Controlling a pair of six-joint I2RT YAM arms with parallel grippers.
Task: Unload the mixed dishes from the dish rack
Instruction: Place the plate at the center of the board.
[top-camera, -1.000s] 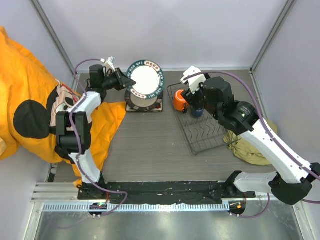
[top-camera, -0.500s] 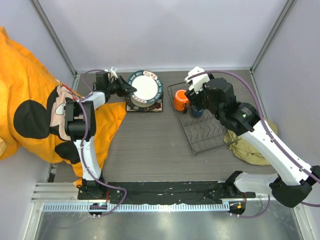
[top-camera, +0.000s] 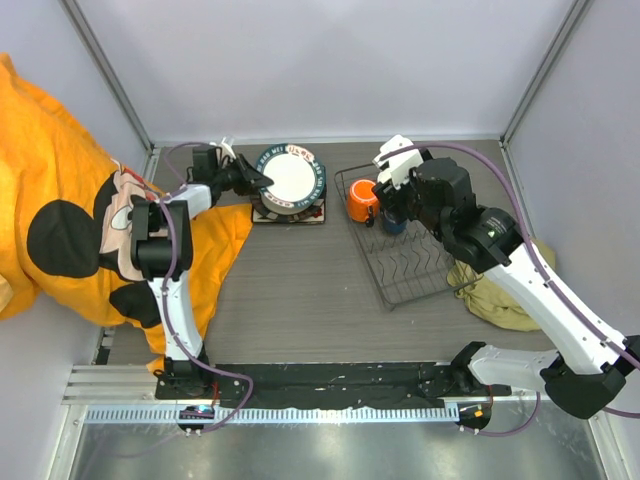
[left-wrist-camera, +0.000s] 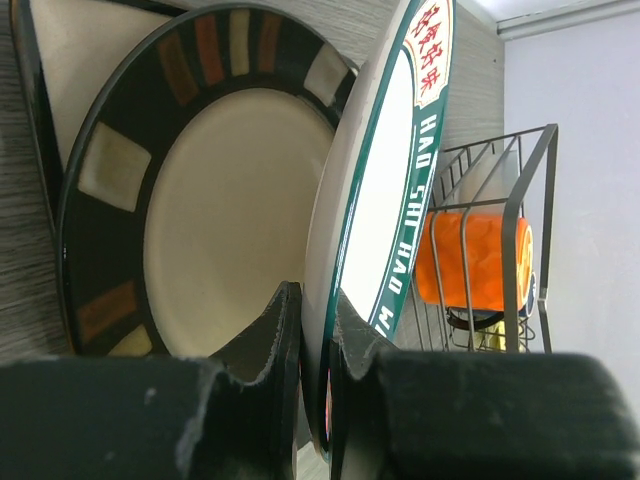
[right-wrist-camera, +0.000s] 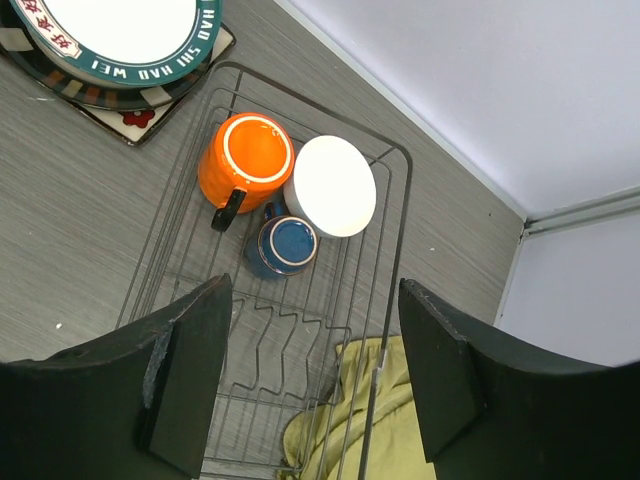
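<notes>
1. Far left: orange cartoon cloth (top-camera: 60, 200), draped over the table (top-camera: 300, 290) edge, no part in the job.
2. Next: left gripper (left-wrist-camera: 315, 300), jaws pinched narrow on the rim of the green-rimmed white plate (left-wrist-camera: 385, 200). Plate held nearly flat, slightly tilted over the block-patterned dark plate (left-wrist-camera: 230, 200), itself flat on the square cream plate (left-wrist-camera: 60, 50). Touching the stack or just clear of it: hard to tell from these views.
3. Step in hand, at a guess: laying this plate onto the stack beside the rack. Next: lower gently, release, then back out sideways without dragging.
4. Right of the stack: dish rack (right-wrist-camera: 405, 200), with orange mug (right-wrist-camera: 245, 160), white bowl (right-wrist-camera: 335, 185) and small blue cup (right-wrist-camera: 288, 245) crowded together at its far end.
5. Above the rack: right gripper (right-wrist-camera: 315, 290), jaws spread wide and empty, well clear of the three pieces. Probably next: a straight descent onto one of them, minding its close neighbours.
6. Far right: olive cloth (right-wrist-camera: 340, 400), against the rack's near corner.
</notes>
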